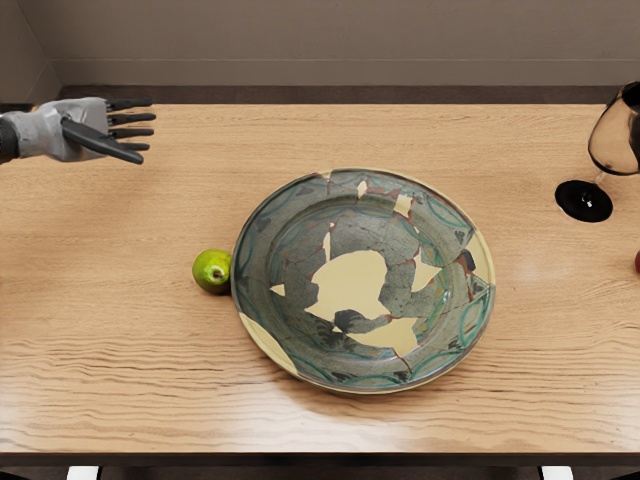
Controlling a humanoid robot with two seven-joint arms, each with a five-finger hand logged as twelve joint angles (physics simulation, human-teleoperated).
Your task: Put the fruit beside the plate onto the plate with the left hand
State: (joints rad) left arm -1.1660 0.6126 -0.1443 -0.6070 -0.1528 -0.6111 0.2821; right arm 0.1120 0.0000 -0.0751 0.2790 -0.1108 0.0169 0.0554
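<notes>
A small green fruit (212, 270) lies on the wooden table, touching or nearly touching the left rim of a large grey-green plate (285, 205) with cream patches. My left hand (128, 128) hovers at the far left near the table's back edge, well above and left of the fruit. Its dark fingers are stretched out straight toward the right, thumb angled down, holding nothing. No right arm shows.
A dark wine glass (605, 150) stands at the right edge, its round black foot on the table. A small red object (637, 262) peeks in at the right border. The wooden table (120, 340) runs to the front edge below the plate.
</notes>
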